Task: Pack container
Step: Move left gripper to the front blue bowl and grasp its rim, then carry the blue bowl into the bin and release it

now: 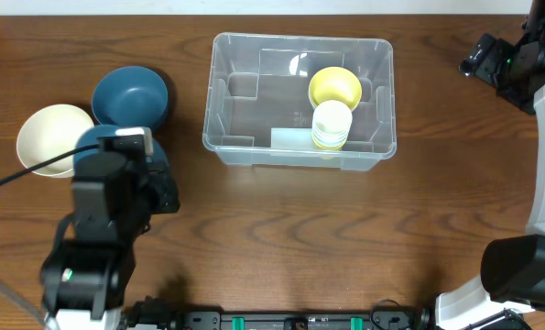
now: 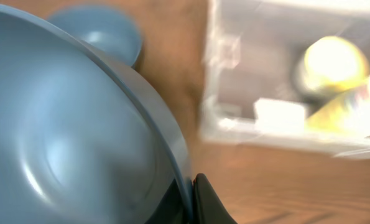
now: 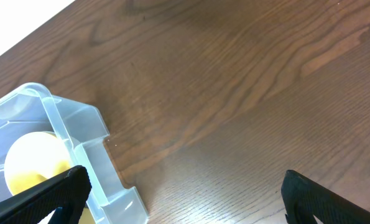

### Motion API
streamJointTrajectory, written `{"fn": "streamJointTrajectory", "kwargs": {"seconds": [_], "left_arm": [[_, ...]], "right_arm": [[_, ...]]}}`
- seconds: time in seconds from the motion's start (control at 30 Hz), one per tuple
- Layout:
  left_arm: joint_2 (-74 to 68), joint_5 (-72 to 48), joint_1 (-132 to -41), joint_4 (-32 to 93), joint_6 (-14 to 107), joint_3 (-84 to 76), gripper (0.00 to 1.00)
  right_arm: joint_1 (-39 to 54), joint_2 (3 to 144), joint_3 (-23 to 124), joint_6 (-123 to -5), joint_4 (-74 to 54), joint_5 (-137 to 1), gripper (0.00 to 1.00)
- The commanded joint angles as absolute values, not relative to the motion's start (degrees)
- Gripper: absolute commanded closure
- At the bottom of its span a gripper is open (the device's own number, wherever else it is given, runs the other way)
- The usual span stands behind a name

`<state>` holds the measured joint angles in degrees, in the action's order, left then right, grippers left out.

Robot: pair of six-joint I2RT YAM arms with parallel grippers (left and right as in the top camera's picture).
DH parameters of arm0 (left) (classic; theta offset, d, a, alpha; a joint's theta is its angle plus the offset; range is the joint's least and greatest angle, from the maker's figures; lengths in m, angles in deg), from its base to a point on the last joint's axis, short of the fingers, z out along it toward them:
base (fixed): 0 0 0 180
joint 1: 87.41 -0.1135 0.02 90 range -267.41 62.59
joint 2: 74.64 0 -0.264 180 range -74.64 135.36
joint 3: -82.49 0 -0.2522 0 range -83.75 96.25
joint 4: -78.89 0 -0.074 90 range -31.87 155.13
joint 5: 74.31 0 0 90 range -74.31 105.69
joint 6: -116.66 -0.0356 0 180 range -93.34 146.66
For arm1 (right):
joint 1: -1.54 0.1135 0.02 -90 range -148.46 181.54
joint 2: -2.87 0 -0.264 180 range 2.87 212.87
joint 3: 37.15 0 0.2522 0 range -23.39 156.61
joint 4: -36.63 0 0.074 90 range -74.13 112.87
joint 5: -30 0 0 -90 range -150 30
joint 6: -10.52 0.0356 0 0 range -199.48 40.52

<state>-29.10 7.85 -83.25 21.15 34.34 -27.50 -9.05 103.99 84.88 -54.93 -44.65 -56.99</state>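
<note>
- Packed: yellow bowl [image 1: 334, 87] and cream cup [image 1: 331, 126] sit inside the container [image 1: 231, 147], upper centre.
- Left gripper [image 2: 191, 199] pinches the light-blue bowl [image 2: 79, 143] by its rim; right gripper [image 3: 185, 196] stands wide, empty.
- Left to pack, at frame left: cream bowl [image 1: 52, 137], dark-blue bowl [image 1: 130, 96].

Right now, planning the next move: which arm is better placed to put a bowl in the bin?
Left. The left fingers are shut on a blue bowl, beside the bin. The right fingers stand open and empty past the bin's right end.

Container [image 1: 219, 110] left half open, yellow bowl [image 1: 334, 87] and pale cup [image 1: 332, 126] filling its right half, dark blue bowl [image 1: 130, 96] and cream bowl [image 1: 54, 137] blocking table [image 1: 299, 238] left side
</note>
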Motion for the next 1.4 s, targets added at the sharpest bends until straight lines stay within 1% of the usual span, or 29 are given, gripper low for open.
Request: {"fn": "streamJointTrajectory", "kwargs": {"seconds": [0.0,0.2,0.43,0.67,0.77,0.93,1.17,1.37], "left_arm": [[-29.9,4.3,-82.9,19.4,34.6,-22.8,0.94],[-25.4,4.8,-80.3,18.7,32.3,-16.3,0.94],[-12.7,5.1,-75.6,18.9,28.0,-8.9,0.94],[0.0,13.1,-66.3,19.0,21.3,1.0,0.94],[4.2,17.7,-61.5,19.8,16.0,4.1,0.94],[9.5,24.2,-54.6,26.8,8.9,4.7,0.94],[15.8,23.8,-53.0,35.1,10.1,4.7,0.94],[21.1,23.2,-53.0,35.9,11.1,4.7,0.94]], "right_arm": [[-9.3,103.1,85.6,-54.5,-44.7,-56.8,0.01],[-9.3,103.1,85.6,-54.4,-44.7,-56.8,0.01],[-9.3,103.1,85.6,-54.5,-44.7,-56.8,0.01],[-9.3,103.1,85.6,-54.4,-44.7,-56.8,0.01],[-9.3,103.1,85.6,-54.5,-44.7,-56.8,0.01],[-9.3,103.1,85.6,-54.4,-44.7,-56.8,0.01],[-9.3,103.1,85.6,-54.5,-44.7,-56.8,0.01],[-9.3,103.1,85.6,-54.4,-44.7,-56.8,0.01]]}}
